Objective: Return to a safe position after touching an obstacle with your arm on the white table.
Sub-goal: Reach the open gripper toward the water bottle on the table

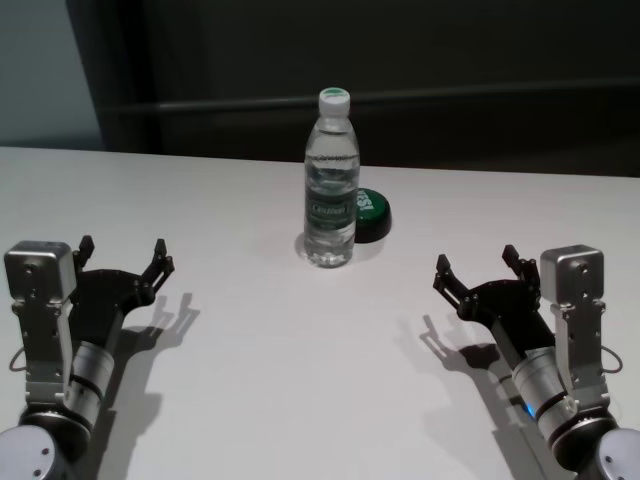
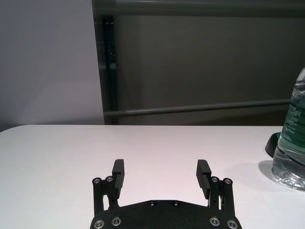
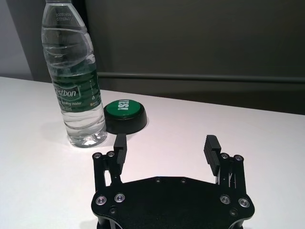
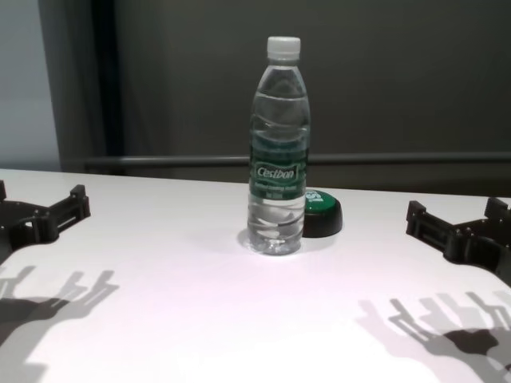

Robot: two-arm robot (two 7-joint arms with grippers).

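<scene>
A: Log the scene, biggest thing first.

B: Broad plain white table point(image 1: 250, 400) under both arms. Tall clear plastic water bottle point(image 1: 331, 180) with white cap and green label stands upright ahead of both grippers, between them and well apart from each. Low round black button with a green top point(image 1: 372, 214) sits just beside the bottle, on its far side from the left gripper.

A: Grippers?

B: Left gripper point(image 1: 122, 258) hovers low over the table, fingers spread wide, holding nothing. Right gripper point(image 1: 476, 267) matches it: wide apart, empty. Neither touches the bottle.

A: Status?

B: Judgement: both arms look drawn back to a symmetric, safe-looking pose, so the task looks near done.

A: Risks?

B: The bottle is tall and narrow-based; any inward sweep of a forearm could tip it onto the button. A dropped wrist could scrape fingertips on the tabletop.
</scene>
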